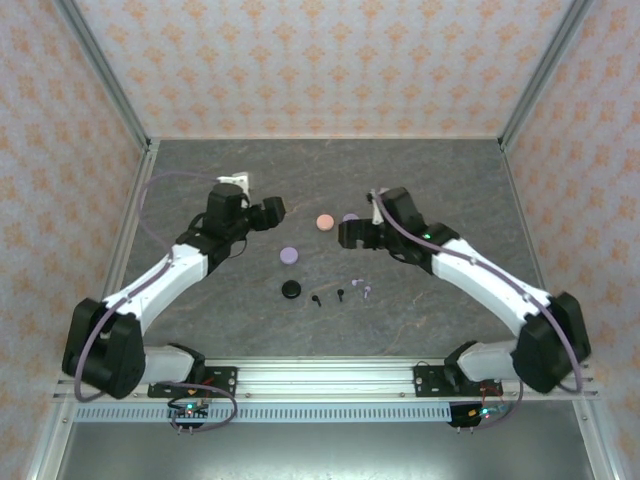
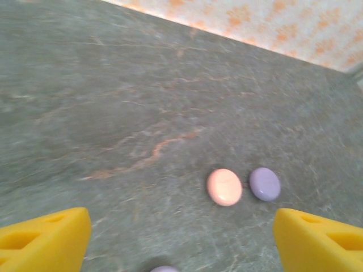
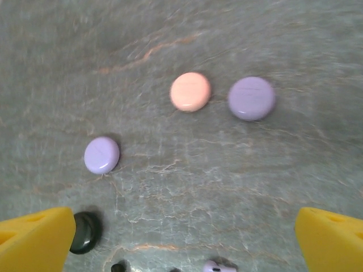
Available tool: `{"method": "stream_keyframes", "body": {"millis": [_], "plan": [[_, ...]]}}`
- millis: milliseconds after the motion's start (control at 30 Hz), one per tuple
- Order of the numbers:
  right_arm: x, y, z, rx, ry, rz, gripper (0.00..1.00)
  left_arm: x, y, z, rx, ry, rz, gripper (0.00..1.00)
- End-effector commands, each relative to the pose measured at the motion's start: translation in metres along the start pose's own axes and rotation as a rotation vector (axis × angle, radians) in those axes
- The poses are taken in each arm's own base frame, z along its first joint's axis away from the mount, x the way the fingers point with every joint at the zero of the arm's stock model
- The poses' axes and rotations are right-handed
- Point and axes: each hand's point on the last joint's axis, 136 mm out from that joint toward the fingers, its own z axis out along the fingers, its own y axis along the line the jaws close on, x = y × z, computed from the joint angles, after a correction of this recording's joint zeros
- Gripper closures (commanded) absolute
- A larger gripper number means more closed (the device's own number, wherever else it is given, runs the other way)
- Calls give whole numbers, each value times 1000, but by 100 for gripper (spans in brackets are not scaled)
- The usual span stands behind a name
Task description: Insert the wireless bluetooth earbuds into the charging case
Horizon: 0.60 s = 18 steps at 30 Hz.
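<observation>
A grey marbled table point(image 1: 320, 180) lies under both arms. The left gripper point(image 1: 270, 212) hovers at nine o'clock of the pink case point(image 1: 324, 222) and the right gripper point(image 1: 345, 233) at four, each with fingers spread wide. A lilac case point(image 1: 289, 256) sits at seven, with the black case point(image 1: 291, 289) at its six. The earbuds point(image 1: 341, 294) lie loose on the table at the black case's three o'clock.

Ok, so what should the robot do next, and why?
Probably lower the open right gripper toward the pink case just ahead of it and try opening it: the case looks shut, and the earbuds lie loose nearby with nowhere to go.
</observation>
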Motion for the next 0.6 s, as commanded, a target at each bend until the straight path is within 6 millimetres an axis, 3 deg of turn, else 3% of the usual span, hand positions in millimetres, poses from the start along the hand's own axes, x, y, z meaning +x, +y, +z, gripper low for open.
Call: {"method": "stream_keyframes", "body": {"millis": [0, 267, 433, 567], "plan": [[7, 18, 21, 27, 127, -159, 0, 8, 35, -19, -92, -9, -87, 12], [27, 56, 91, 81, 354, -378, 9, 20, 81, -55, -158, -70, -205, 6], [44, 72, 119, 99, 444, -523, 12, 25, 108, -81, -212, -110, -277, 3], [56, 81, 137, 109, 487, -605, 13, 28, 113, -99, -231, -128, -283, 2]]}}
